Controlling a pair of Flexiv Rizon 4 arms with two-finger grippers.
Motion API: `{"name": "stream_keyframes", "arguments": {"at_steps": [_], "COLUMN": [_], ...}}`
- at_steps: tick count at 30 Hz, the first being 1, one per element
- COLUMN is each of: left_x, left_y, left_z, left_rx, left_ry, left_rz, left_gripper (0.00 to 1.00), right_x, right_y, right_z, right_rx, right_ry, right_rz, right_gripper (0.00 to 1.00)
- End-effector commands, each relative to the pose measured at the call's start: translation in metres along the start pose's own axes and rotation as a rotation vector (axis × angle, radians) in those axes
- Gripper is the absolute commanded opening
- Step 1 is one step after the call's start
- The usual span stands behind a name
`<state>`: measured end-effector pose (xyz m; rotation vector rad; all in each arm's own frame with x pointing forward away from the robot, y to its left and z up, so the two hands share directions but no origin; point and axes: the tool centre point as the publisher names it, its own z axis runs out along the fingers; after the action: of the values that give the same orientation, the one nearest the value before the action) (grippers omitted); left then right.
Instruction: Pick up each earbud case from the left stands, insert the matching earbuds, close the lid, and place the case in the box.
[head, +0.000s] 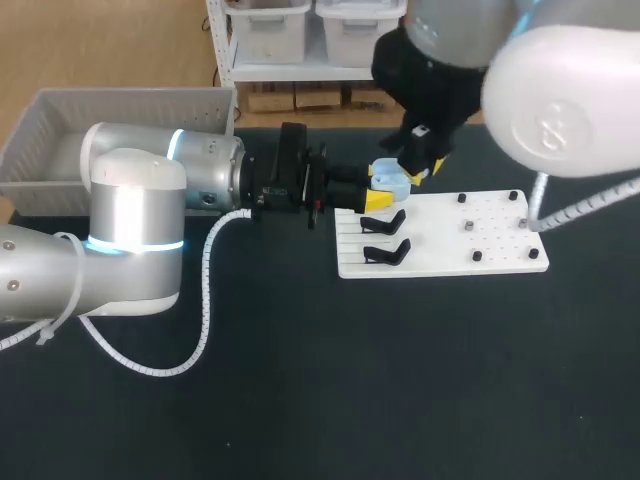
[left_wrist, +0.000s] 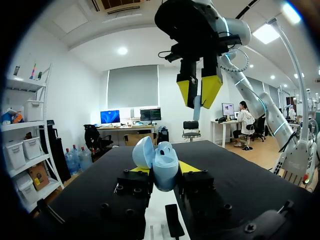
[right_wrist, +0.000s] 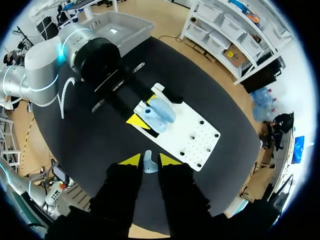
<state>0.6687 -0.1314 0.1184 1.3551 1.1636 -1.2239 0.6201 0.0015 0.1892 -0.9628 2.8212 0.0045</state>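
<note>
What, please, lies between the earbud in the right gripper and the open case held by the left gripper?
Nothing. In the left wrist view the earbud hangs above the open case, and only empty air separates them.

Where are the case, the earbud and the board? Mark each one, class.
case (left_wrist: 166, 172), left wrist view, on its lower shell.
earbud (right_wrist: 150, 163), right wrist view, on its body.
board (head: 450, 248), head view, on a bare patch.
</note>
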Motion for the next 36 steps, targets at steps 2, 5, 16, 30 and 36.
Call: {"name": "stream_keyframes", "arguments": {"at_steps": [2,5,16,30,36], "left_x": [0.001,0.001,0.001,0.001,0.001], "left_y": [-0.001,-0.001,-0.001,-0.001,-0.001], "left_z": [0.0,0.0,0.0,0.0,0.0], "left_rx": [-0.004,-0.004,-0.004,-0.004,-0.004], "left_ry": [-0.002,-0.002,-0.002,-0.002,-0.002], "left_rz": [0.003,0.003,0.003,0.003,0.003], "left_gripper": [0.0,0.0,0.0,0.0,0.0], "right_x": [-0.018,-0.023,-0.034,-0.039,-0.041], "right_y": [0.004,0.004,0.006,0.007,0.005], "right_z": [0.006,0.01,0.019,0.025,0.031], "right_rx": [0.014,0.019,0.032,0.034,0.032], "right_ry": [0.054,0.064,0.103,0.117,0.124], "right_rz": [0.008,0.018,0.036,0.018,0.015], "right_gripper": [0.0,0.0,0.0,0.0,0.0]}}
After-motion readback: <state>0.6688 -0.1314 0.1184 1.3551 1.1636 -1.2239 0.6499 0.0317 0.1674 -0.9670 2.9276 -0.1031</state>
